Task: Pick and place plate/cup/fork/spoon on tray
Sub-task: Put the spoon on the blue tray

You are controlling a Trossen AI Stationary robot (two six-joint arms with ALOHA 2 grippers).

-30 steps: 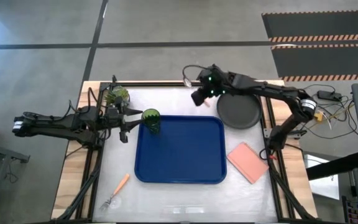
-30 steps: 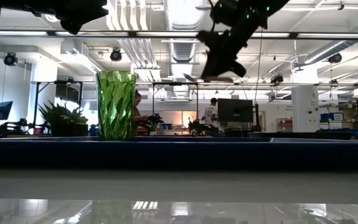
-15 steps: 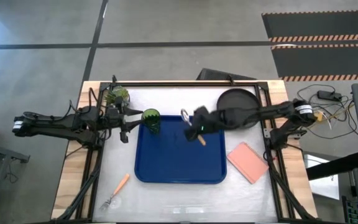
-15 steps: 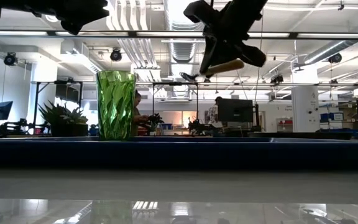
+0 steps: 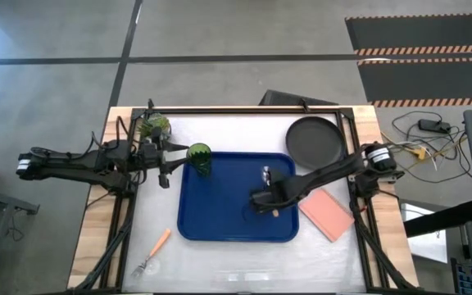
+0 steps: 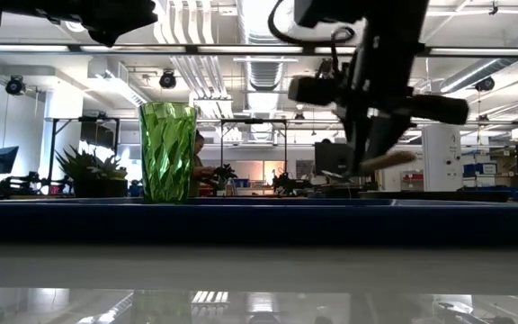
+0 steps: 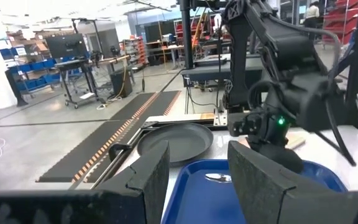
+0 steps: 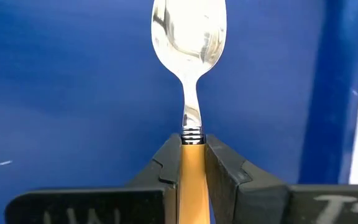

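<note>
Right gripper (image 5: 267, 201): low over the tray (image 5: 220, 221), toward its right edge; jaws pinching the spoon (image 8: 190, 37) by the orange handle, bowl pointing to the tray's far edge.
Left gripper (image 5: 170, 164): beside the tray's far left corner, jaws spread.
Cup (image 5: 199, 158): upright in the tray's far left corner.
Plate (image 5: 313, 141): table's far right corner, off the tray.
Fork (image 5: 154, 251): near the table's front edge, left of the tray.
Pink pad (image 5: 327, 214): right of the tray.

cup (image 5: 199, 159) in tray (image 5: 220, 221) far-left corner | plate (image 5: 314, 141) right-behind tray | fork (image 5: 155, 250) left-front of tray
</note>
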